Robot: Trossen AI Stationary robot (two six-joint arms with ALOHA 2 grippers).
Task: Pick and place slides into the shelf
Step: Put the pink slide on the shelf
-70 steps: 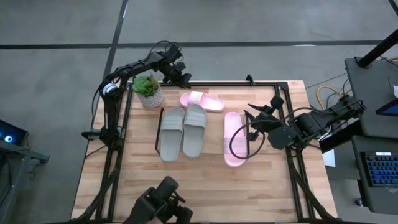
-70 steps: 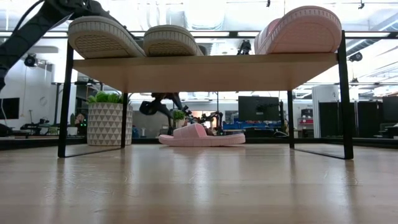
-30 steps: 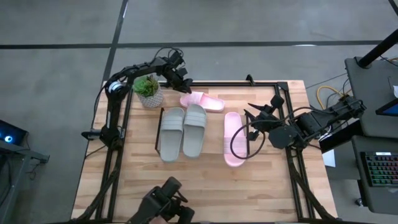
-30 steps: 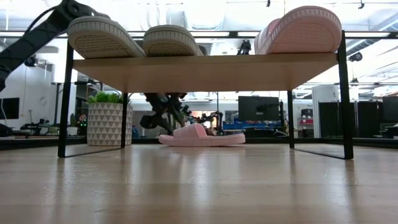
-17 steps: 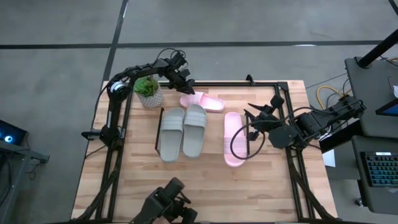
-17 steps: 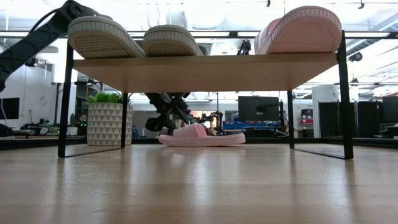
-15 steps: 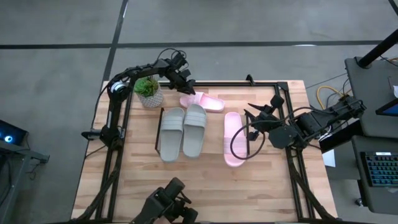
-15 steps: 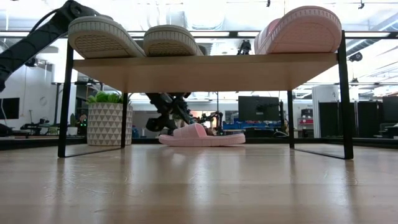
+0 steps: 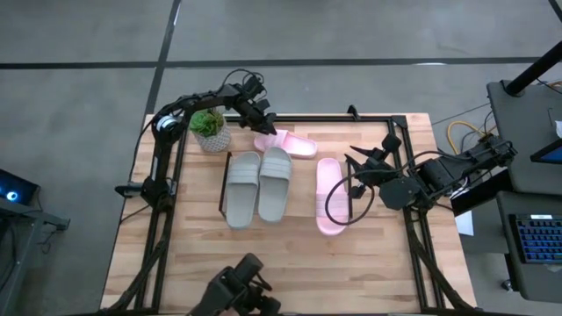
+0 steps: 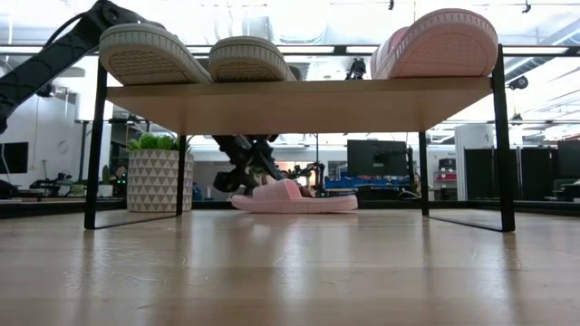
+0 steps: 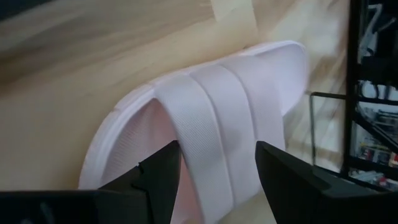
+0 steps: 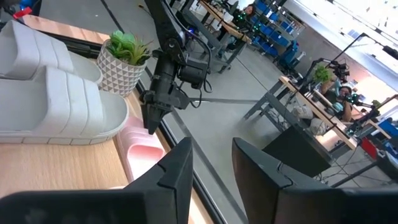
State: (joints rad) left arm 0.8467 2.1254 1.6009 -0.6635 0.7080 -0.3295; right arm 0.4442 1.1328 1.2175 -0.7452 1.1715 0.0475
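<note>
Two grey slides (image 9: 243, 187) (image 9: 275, 180) and a pink slide (image 9: 329, 197) lie side by side on the shelf (image 10: 299, 104), soles on its wooden board. A second pink slide (image 9: 290, 143) lies flat on the table behind the shelf. My left gripper (image 9: 263, 125) slants down over this slide's left end. In the left wrist view it stands open (image 11: 217, 158), one finger on each side of the wide strap (image 11: 217, 118). My right gripper (image 9: 358, 168) hovers open, with nothing in it (image 12: 211, 165), above the shelf's right end. My left gripper comes down at a slant from the table's far left, its open fingers (image 11: 163, 171) across the pink slide's strap. Whether they touch the strap or the footbed, I cannot tell. The slide lies flat on the table.
A potted plant (image 9: 209, 127) in a white patterned pot stands at the far left corner, close beside my left arm. Black frame rods (image 9: 162, 202) run along the table's left, far and right edges. The near half of the wooden table (image 9: 290, 263) is bare.
My left gripper has tipped further down and its fingers have come closer to the left end of the pink slide on the table. The slide has not moved.
</note>
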